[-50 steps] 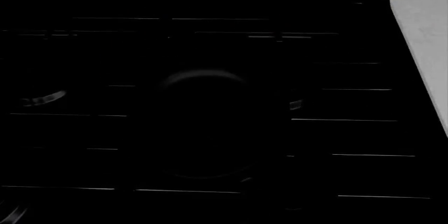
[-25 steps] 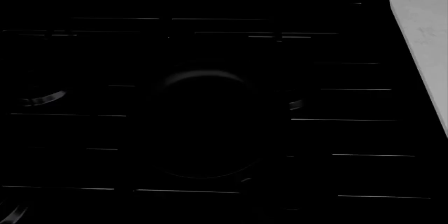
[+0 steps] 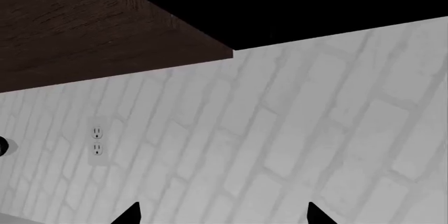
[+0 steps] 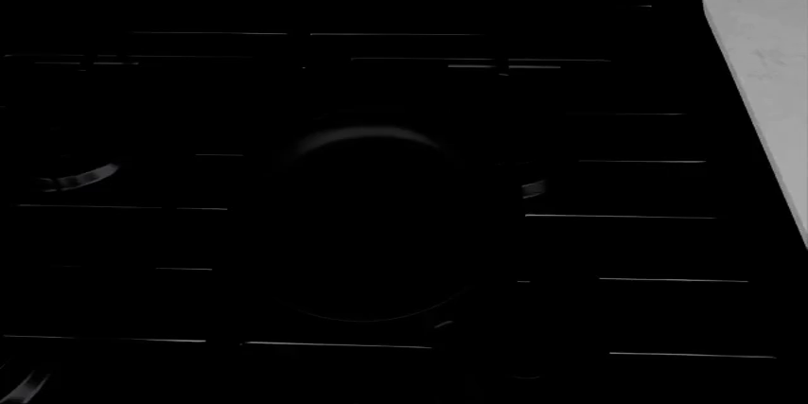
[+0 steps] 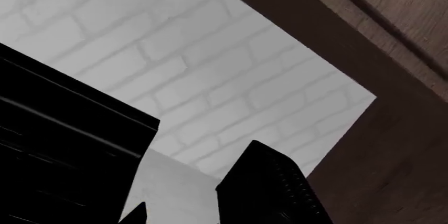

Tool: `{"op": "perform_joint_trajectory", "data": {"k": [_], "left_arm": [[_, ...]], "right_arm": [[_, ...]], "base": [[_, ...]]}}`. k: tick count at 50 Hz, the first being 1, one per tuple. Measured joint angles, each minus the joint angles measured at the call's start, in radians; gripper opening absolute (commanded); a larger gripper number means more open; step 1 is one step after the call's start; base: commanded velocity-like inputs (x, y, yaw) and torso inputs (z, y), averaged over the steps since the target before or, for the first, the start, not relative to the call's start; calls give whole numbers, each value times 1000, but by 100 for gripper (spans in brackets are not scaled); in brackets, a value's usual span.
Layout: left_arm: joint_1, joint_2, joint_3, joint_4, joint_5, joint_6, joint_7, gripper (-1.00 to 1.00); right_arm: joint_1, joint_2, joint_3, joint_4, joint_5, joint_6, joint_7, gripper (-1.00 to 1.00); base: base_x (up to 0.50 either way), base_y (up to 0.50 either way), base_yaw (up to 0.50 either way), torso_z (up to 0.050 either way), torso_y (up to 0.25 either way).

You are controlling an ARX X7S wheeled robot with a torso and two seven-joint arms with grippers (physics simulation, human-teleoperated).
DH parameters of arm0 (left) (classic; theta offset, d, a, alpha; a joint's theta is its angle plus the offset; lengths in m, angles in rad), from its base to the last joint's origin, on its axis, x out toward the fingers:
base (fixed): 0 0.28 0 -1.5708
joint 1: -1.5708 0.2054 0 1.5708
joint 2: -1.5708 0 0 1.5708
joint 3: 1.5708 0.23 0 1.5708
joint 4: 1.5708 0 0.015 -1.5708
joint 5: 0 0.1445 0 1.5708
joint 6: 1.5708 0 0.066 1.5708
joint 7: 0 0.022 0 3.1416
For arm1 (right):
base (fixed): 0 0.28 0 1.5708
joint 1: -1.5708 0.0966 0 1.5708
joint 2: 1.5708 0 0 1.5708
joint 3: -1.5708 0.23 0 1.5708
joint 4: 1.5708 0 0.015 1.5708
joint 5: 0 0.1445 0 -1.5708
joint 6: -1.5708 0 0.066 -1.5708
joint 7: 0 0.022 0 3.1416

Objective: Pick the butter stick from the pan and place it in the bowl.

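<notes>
Nothing to report on movement: over the last second the head view holds dead still, bar a faint shift of light on the pale tabletop out at 2 o'clock, so the task reads no further along than it did. Nearest in, the left pincer shows only two dark tips set wide apart, with bare brick wall between them, gripping nothing. The right pincer is spread too, only one small tip plain to see, nothing clamped and nothing touched. Both arms are aimed up at the wall and the wooden cabinet, well away from the job. Down on the black cooktop, the pan is a faint round rim at dead centre, almost lost in the dark. The butter stick? I cannot make it out in that gloom, in the pan or elsewhere, and no bowl shows in any view.
</notes>
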Motion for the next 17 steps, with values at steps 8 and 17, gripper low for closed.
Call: {"op": "perform_joint_trajectory", "data": {"k": [8,17], "left_arm": [[-1,1,8,1,-2,-3,-6,100],[-2,1,14,-15,-9,9,-14,100]], "right_arm": [[-129,67,-28,-101,217,-284,261,100],[-320,98,-179,-240,247,-709,488,100]], "base": [[-8,-2,5,-14,-12],[-11,-3,4,-14,-12]]}}
